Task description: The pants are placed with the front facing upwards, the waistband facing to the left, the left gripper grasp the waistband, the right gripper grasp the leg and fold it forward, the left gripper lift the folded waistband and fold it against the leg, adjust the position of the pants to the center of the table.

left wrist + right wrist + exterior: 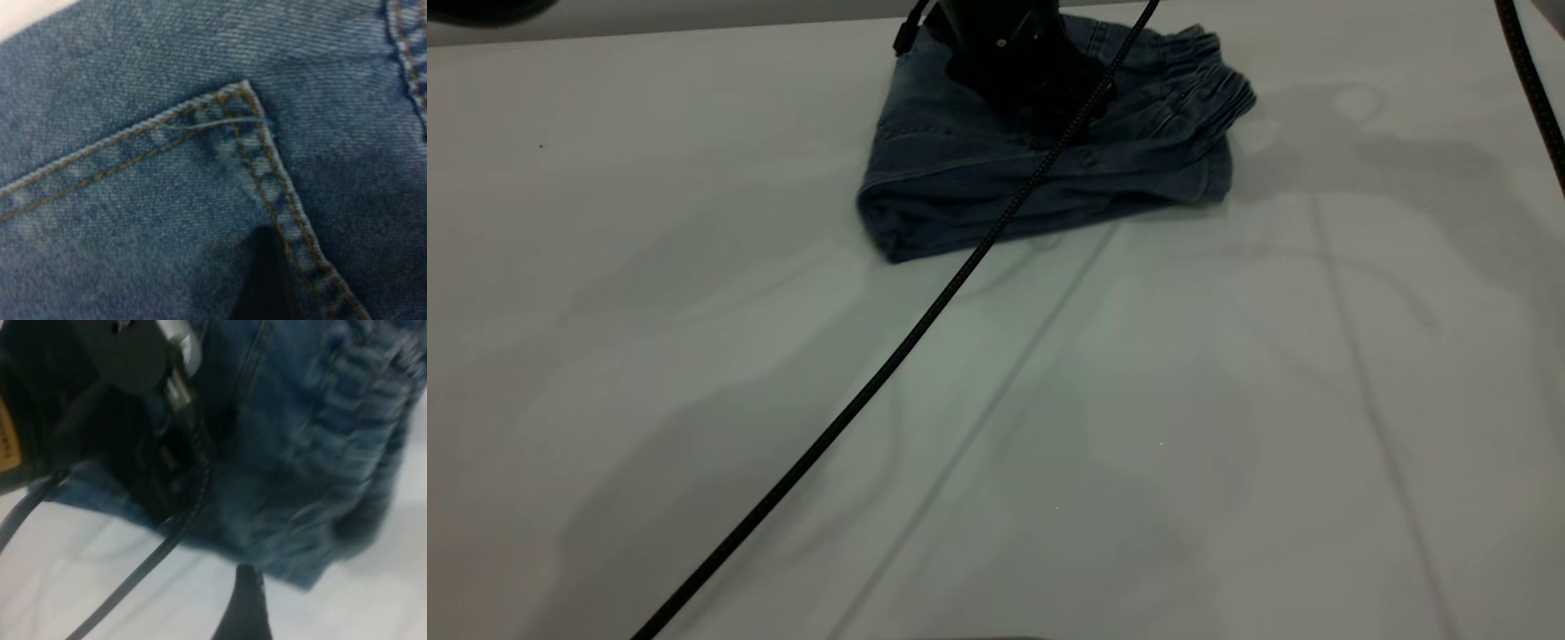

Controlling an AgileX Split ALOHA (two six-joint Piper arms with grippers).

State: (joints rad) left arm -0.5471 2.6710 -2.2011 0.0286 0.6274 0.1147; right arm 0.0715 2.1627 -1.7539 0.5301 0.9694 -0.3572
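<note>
Pants [996, 178]: folded into a small thick square, near the far edge of the table [694, 400], not in the middle.
Waistband [1200, 84]: ruffled and stacked on the right side of the bundle, on top of the leg.
Back pocket corner [247, 90]: on top, filling the left wrist view.
Left gripper [1040, 89]: pressed down on top of the folded pants; open or shut, cannot tell.
Right gripper [243, 607]: just beside the waistband side, well above the table; only one dark fingertip showing, so cannot tell if apart or together.
Cable [871, 373]: running across the table up to the left arm.
Done: both folds, by the look of it.
Left to do: probably only sliding the bundle to the middle of the table.
</note>
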